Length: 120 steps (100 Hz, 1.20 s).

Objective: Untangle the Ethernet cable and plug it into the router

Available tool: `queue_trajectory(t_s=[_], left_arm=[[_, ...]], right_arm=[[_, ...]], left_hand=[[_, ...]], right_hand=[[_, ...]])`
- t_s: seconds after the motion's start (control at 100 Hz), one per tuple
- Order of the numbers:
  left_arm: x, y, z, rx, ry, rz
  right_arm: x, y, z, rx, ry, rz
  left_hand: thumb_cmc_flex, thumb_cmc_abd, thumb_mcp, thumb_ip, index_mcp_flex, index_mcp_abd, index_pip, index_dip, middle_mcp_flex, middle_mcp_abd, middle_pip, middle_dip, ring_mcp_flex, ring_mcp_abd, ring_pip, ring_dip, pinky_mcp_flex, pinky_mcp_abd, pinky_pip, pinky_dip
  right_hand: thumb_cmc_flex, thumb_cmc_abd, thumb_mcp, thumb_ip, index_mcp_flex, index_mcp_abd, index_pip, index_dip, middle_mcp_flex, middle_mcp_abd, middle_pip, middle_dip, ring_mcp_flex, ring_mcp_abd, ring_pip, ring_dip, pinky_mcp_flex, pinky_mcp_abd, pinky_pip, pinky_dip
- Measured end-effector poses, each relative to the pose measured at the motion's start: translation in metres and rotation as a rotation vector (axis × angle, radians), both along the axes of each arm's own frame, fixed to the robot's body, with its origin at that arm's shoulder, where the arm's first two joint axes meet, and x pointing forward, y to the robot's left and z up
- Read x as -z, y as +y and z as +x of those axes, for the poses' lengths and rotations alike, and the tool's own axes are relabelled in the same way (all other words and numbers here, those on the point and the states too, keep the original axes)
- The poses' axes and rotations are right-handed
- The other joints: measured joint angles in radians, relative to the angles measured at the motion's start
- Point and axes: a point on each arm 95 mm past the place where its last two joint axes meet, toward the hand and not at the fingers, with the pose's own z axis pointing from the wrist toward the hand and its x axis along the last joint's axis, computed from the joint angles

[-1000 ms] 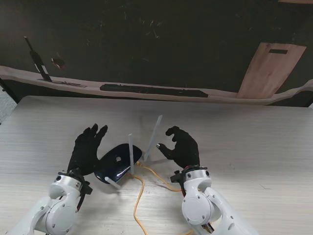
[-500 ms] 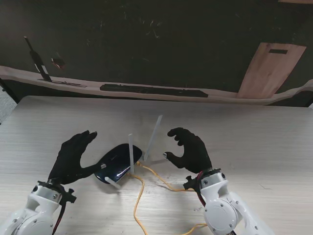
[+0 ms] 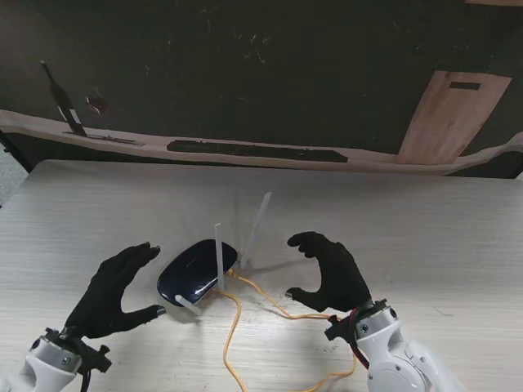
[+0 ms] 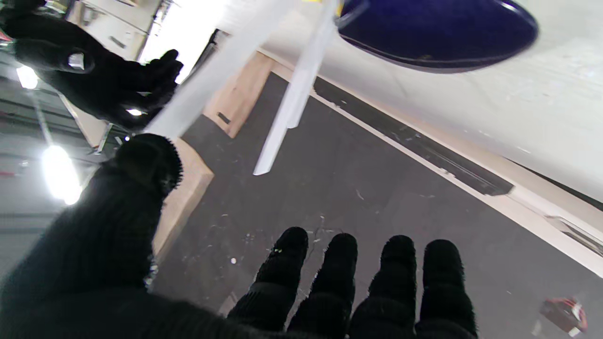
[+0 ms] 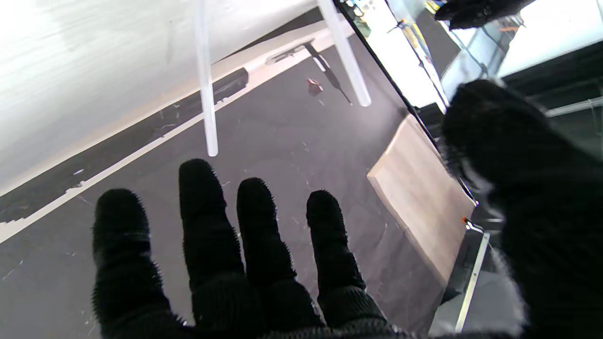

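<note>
- Stand view: my left hand (image 3: 114, 292) and right hand (image 3: 331, 272) flank the router (image 3: 194, 269), fingers apart, empty.
- Yellow cable (image 3: 245, 314) trails from router toward me on the desk (image 3: 441, 245).

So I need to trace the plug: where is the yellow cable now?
In the stand view the yellow cable runs from the router toward me, between the left hand and right hand.

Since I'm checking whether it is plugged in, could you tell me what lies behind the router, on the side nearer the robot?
The yellow Ethernet cable runs up to the router between its white antennas; the port itself is hidden.
</note>
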Motion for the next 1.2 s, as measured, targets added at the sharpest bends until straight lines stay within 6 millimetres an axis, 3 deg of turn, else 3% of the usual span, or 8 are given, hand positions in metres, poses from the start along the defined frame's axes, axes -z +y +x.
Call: queue_trajectory(t_s=[0.32,0.62,0.69,0.82,0.9,1.2], left_arm=[[0.002,-0.004,-0.011,0.079,0.000,-0.035],[0.006,-0.002,-0.013,0.117,0.047,-0.130],[0.006,-0.002,-0.013,0.120,0.051,-0.140],[0.005,-0.001,-0.014,0.123,0.048,-0.152],[0.005,-0.001,-0.014,0.124,0.048,-0.150],[0.000,-0.005,-0.016,0.136,0.036,-0.132]], right_arm=[[0.000,0.001,-0.024,-0.043,-0.012,0.059],[-0.007,0.010,-0.031,-0.114,-0.020,0.118],[-0.011,0.012,-0.033,-0.132,-0.026,0.143],[-0.017,0.014,-0.039,-0.148,-0.034,0.164],[-0.017,0.014,-0.041,-0.153,-0.034,0.163],[-0.018,0.015,-0.043,-0.167,-0.040,0.172]], left_hand=[[0.000,0.000,0.000,0.000,-0.001,0.000,-0.046,0.000,-0.001,0.000,-0.012,-0.001,0.000,0.000,-0.011,0.000,0.000,-0.008,-0.030,-0.012],[0.000,0.000,0.000,0.000,-0.001,0.000,-0.050,0.000,-0.001,0.000,-0.012,-0.001,0.000,0.000,-0.011,0.000,0.001,-0.009,-0.031,-0.012],[0.000,0.000,0.000,0.000,-0.001,0.000,-0.060,0.000,-0.001,0.000,-0.012,-0.001,0.000,0.000,-0.011,0.000,0.001,-0.009,-0.031,-0.012],[0.000,0.000,-0.005,0.000,0.000,0.000,-0.070,0.000,-0.001,0.000,-0.012,-0.001,0.000,0.000,-0.011,0.000,0.001,-0.009,-0.031,-0.012],[0.000,0.000,-0.012,0.000,0.000,0.000,-0.074,0.000,-0.001,0.000,-0.012,-0.001,0.000,0.000,-0.012,0.000,0.001,-0.009,-0.031,-0.012],[0.011,0.000,-0.029,0.000,0.000,0.000,-0.084,0.000,-0.001,0.000,-0.012,-0.001,0.000,0.000,-0.012,0.000,0.001,-0.009,-0.033,-0.012]], right_hand=[[-0.058,-0.011,0.011,-0.022,-0.019,-0.016,0.009,0.000,0.000,-0.011,-0.010,0.000,0.000,0.000,-0.028,0.000,0.000,-0.001,-0.072,0.007],[-0.107,-0.011,0.021,-0.031,-0.058,-0.030,0.010,0.000,-0.012,-0.011,-0.023,-0.001,0.000,0.000,-0.034,0.000,0.001,-0.001,-0.104,0.026],[-0.118,-0.011,0.021,-0.031,-0.070,-0.062,0.009,0.000,-0.012,-0.011,-0.023,-0.001,0.000,0.000,-0.037,0.000,0.001,-0.001,-0.119,0.029],[-0.119,-0.010,0.021,-0.032,-0.070,-0.233,0.009,0.000,-0.025,-0.014,-0.049,-0.005,-0.010,0.000,-0.054,0.000,0.001,0.006,-0.160,0.043],[-0.119,-0.010,0.021,-0.032,-0.070,-0.278,0.009,0.000,-0.025,-0.020,-0.048,-0.012,-0.011,0.000,-0.059,0.000,0.001,0.008,-0.177,0.054],[-0.131,-0.009,0.021,-0.032,-0.070,-0.241,-0.003,0.000,-0.025,-0.023,-0.048,-0.012,-0.020,0.000,-0.070,0.000,0.001,0.009,-0.212,0.082]])
